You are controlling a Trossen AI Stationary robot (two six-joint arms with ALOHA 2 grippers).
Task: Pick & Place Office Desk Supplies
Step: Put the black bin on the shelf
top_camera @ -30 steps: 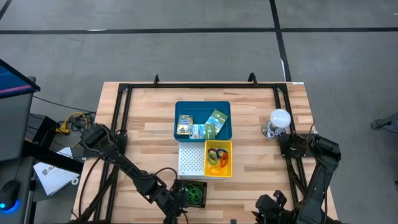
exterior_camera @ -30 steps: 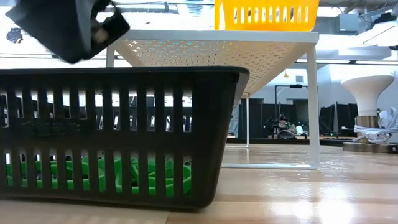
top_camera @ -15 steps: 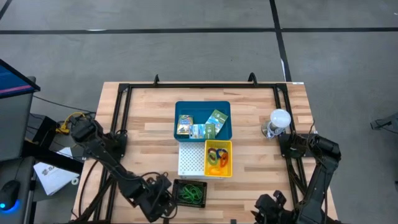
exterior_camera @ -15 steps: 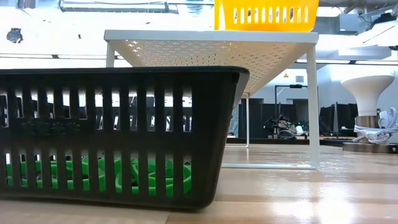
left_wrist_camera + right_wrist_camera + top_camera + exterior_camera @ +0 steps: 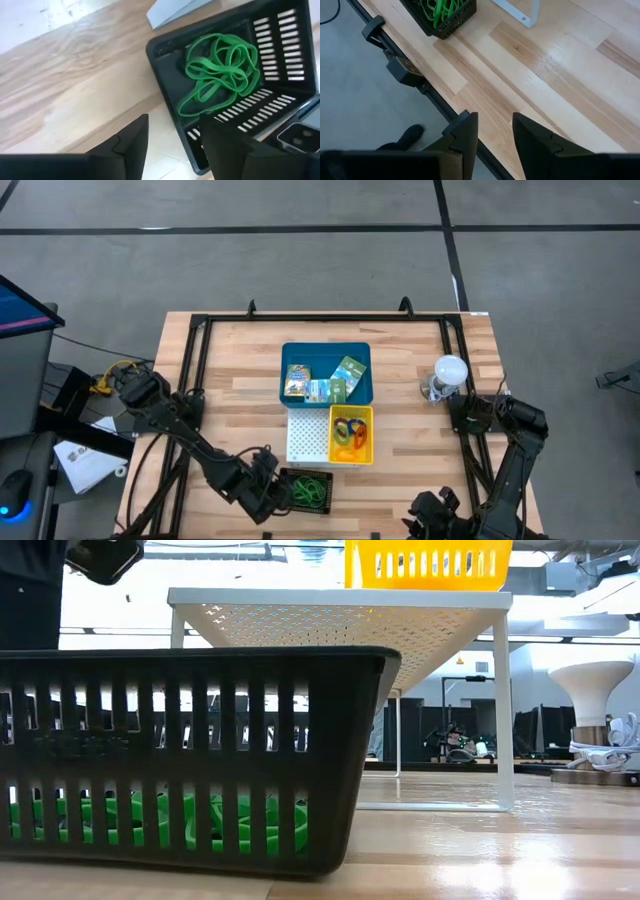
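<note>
Left end effector (image 5: 268, 498), fingers apart and empty, sits at lower left of the high view beside my black basket (image 5: 306, 491) of green rubber bands (image 5: 220, 70). Next I should grasp the green bands. Right end effector (image 5: 495, 135), fingers apart, waits over the bench (image 5: 410, 430) edge.

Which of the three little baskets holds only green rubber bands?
The black slotted plastic basket at the table's near edge, beside the left arm's fingers. The yellow basket holds mixed-colour bands, and the blue bin holds printed packets.
</note>
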